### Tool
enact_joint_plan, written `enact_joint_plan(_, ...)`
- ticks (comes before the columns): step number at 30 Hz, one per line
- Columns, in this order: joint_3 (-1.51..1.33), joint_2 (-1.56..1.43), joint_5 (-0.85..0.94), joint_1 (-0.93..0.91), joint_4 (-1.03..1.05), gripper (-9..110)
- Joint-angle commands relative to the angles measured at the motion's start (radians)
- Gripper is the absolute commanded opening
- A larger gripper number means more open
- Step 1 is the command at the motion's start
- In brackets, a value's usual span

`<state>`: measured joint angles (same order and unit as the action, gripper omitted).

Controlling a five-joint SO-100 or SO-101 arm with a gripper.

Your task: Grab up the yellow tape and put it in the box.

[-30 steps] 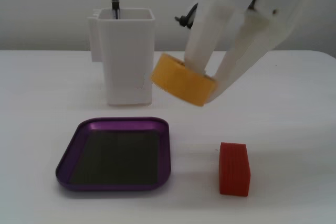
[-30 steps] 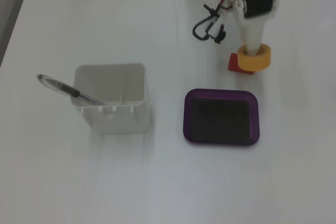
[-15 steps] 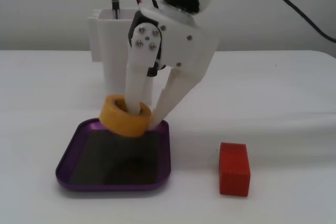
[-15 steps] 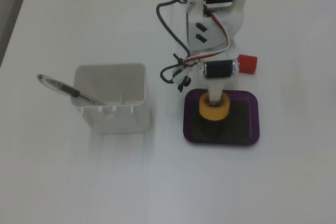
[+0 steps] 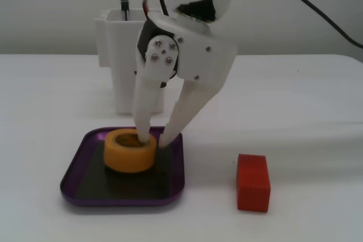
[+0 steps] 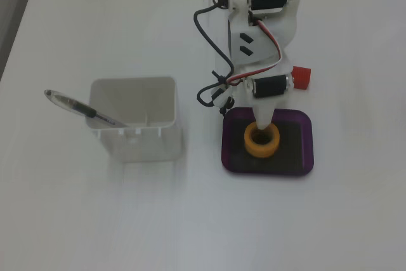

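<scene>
Yellow tape (image 5: 129, 150) lies flat inside the purple box (image 5: 76, 165). Gripper (image 5: 152, 140) straddles the roll's 3 o'clock wall, one finger in its core, apparently spread slightly.

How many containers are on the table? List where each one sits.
2. The white bin with a pen stands at the back in the front fixed view. The purple box lies before it, holding the tape.
</scene>
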<state>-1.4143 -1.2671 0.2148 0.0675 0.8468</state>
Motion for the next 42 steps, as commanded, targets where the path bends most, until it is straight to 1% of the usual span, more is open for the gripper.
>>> enact_joint_plan(1,0.038,-0.009,0.002,-0.008,-0.008,7)
enact_joint_plan(6,0.038,-0.025,-0.005,-0.006,0.017,8)
enact_joint_plan(9,0.077,-0.052,-0.005,0.011,0.141,8)
enact_joint_plan(12,0.202,-0.147,-0.005,0.009,0.281,8)
enact_joint_plan(15,0.264,-0.252,-0.005,0.011,0.399,8)
enact_joint_plan(22,0.239,-0.497,-0.005,0.011,0.568,8)
enact_joint_plan(26,0.150,-0.637,-0.005,0.011,0.675,8)
enact_joint_plan(30,-0.009,-0.782,-0.006,0.011,0.719,8)
enact_joint_plan(37,-0.348,-1.097,-0.009,0.011,0.699,8)
enact_joint_plan(42,-0.566,-1.342,-0.009,0.011,0.594,8)
